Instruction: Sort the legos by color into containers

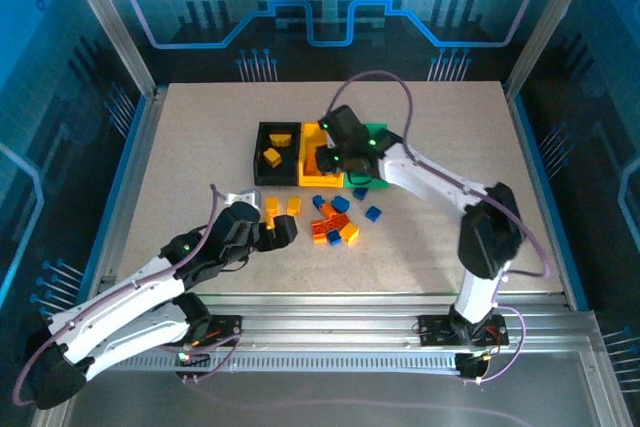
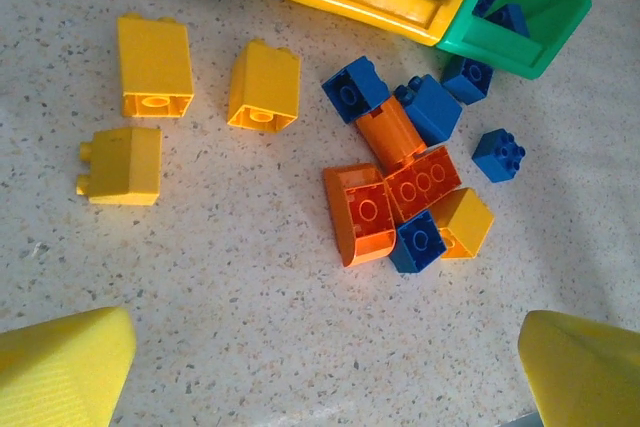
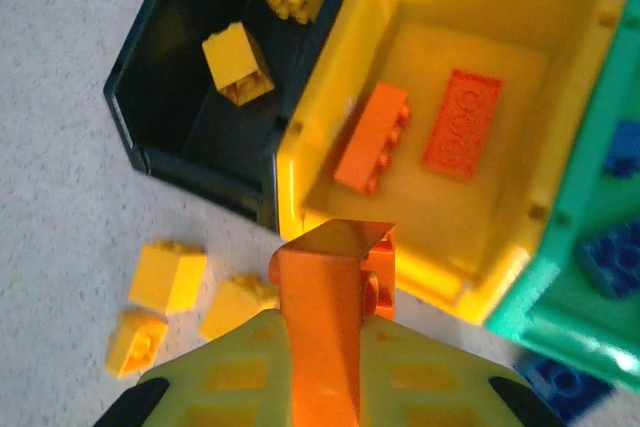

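Note:
My right gripper (image 3: 335,337) is shut on an orange lego (image 3: 325,272), held just above the near rim of the yellow container (image 3: 300,147). That container holds two orange bricks (image 3: 372,137). The black container (image 3: 180,162) holds two yellow bricks (image 3: 238,65), and the green container (image 3: 545,322) holds blue ones (image 3: 610,257). Loose legos lie on the table: three yellow bricks (image 2: 155,65) and a mixed orange, blue and yellow pile (image 2: 400,187). My left gripper (image 2: 325,372) hovers open over bare table, short of that pile, with nothing between its fingers (image 2: 60,367).
The three containers stand side by side in a row at mid-table (image 1: 318,162). The loose pile (image 1: 335,222) lies just in front of them. My left gripper (image 1: 283,232) is to the pile's left. Metal frame rails (image 1: 400,332) border the table.

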`<state>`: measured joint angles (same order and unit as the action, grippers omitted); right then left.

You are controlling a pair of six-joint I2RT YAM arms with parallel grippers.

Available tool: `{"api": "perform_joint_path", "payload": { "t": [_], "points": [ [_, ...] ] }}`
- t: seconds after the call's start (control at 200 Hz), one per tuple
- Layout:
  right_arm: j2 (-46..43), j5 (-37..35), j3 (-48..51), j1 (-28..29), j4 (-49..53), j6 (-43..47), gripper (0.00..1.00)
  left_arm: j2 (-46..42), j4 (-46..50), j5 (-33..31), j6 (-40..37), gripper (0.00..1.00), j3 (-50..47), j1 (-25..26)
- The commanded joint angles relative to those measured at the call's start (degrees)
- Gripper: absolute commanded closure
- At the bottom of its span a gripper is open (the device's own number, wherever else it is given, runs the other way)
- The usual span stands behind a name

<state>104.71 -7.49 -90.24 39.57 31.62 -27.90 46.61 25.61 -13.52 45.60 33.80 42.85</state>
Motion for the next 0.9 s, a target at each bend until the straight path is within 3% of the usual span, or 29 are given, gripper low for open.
{"api": "perform_joint_path", "payload": {
  "t": [0.0,0.215,0.35,0.5,0.62,0.895],
  "points": [
    [8.2,-1.3,-8.5,-1.4,2.6,-1.3,0.82,-1.1,2.3,-0.9,1.7,0.01,-1.1,-0.4],
    [20.8,-2.9,-23.7,-3.8,8.3,-3.0,0.8,-1.1,3.8,-3.8,2.5,0.01,-1.7,-0.6],
    [24.8,-2.8,-29.2,-4.5,11.7,-4.2,0.67,0.1,4.2,-7.0,2.9,0.01,-1.5,-1.2],
    [23.6,-1.5,-30.5,-4.5,12.0,-3.8,0.44,2.6,1.3,-6.6,1.2,0.01,-1.2,-3.2],
    [17.9,-1.2,-24.9,-4.2,9.3,-3.9,0.4,7.3,-2.6,-5.2,-1.6,0.02,0.1,-5.6],
    [0.1,0.7,-0.5,-2.7,-1.4,-5.4,0.4,28.2,-11.4,-7.1,-6.8,0.19,6.5,-12.0]
  ]
}}
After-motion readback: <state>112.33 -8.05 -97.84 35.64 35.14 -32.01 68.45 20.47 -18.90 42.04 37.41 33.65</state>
